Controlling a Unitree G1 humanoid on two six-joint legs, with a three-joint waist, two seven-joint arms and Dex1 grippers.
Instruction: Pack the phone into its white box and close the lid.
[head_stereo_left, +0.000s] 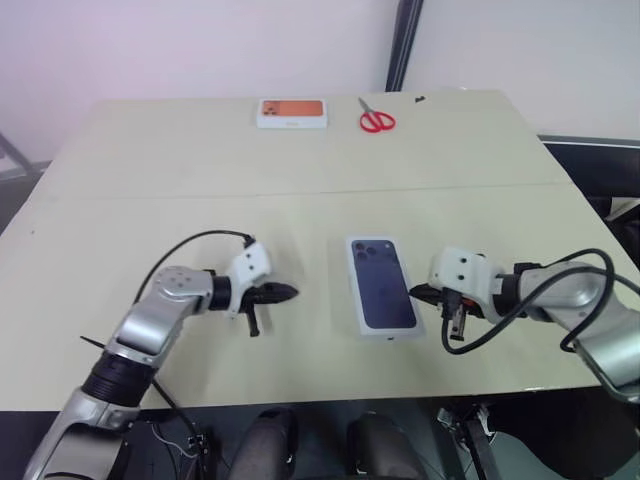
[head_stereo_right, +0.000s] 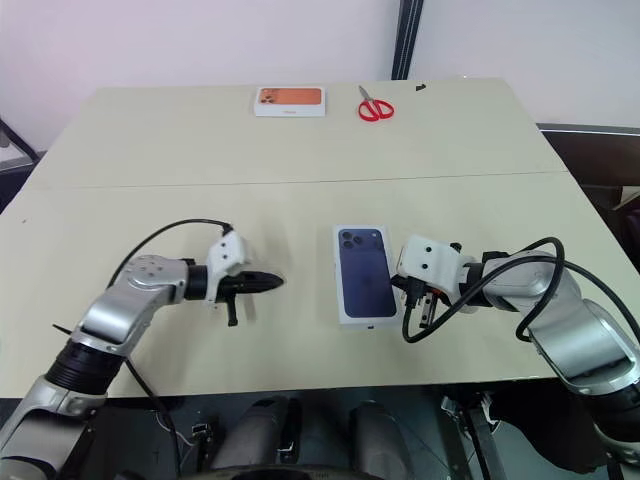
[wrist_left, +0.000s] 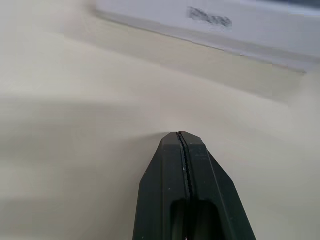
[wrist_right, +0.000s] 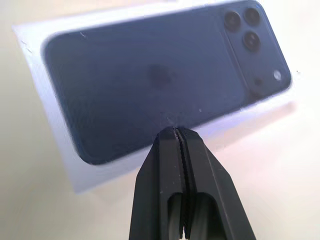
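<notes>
While both arms are low over the pale table (head_stereo_left: 300, 190), the lid (head_stereo_left: 381, 286) lies flat between them near the front edge, its printed dark blue phone facing up and the camera cluster at the far end; it sits squarely as a closed package, so the white box and the phone beneath it cannot be seen; the right gripper (head_stereo_left: 418, 293) is clenched, its two black fingers pressed together with nothing between them, and its tips stand just beside the lid's right long side, pointing in toward it; whether they actually touch that edge cannot be told from the head views; in the right wrist view the shut tips (wrist_right: 174, 131) sit close against the near long side of the printed face, about midway along it; the left gripper (head_stereo_left: 288, 293) is likewise clenched and empty, its tips aimed toward the lid's left long side but apart from it, with bare table between; in the left wrist view its closed fingers (wrist_left: 179, 136) hover above the tabletop with the lid's white side wall (wrist_left: 210, 25) across the far part of the scene; at the table's far edge, well apart from all this, lie a white box with an orange picture (head_stereo_left: 292, 113) and red-handled scissors (head_stereo_left: 377, 119) just beside it on the right.
</notes>
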